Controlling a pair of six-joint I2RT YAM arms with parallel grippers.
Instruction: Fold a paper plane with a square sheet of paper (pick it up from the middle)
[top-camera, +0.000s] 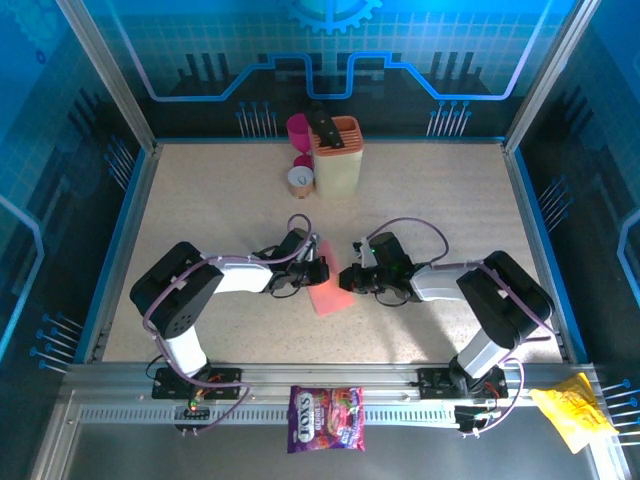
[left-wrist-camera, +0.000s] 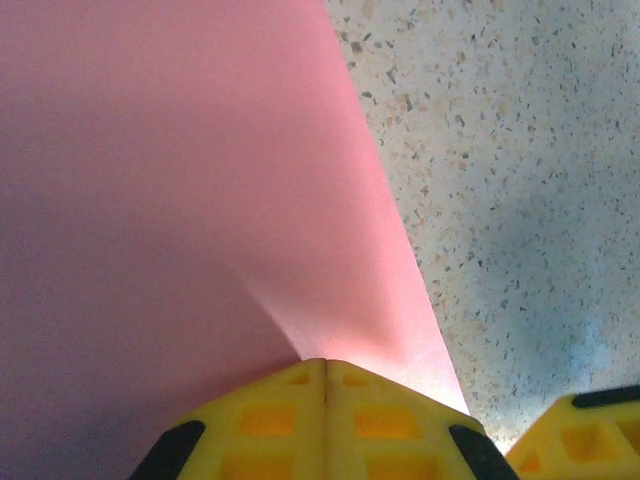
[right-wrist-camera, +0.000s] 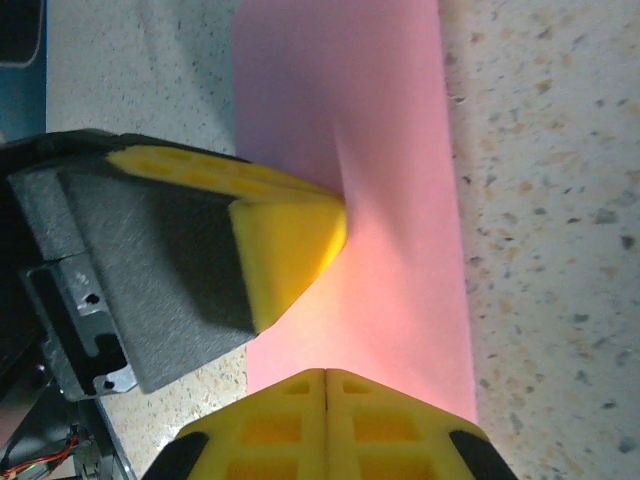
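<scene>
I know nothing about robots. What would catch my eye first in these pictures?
The pink sheet of paper at the middle of the speckled table stands out. It is pinched from either side by the left gripper and the right gripper, both shut on it with bright yellow fingertips. At the far edge stand a magenta cup and a cream holder, and a purple candy bag lies on the near metal frame.

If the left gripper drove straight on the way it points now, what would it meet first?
The square sheet of paper: the left gripper is shut on its edge, with pink paper straight ahead. It would probably crumple it toward the table; depth is unclear.
</scene>
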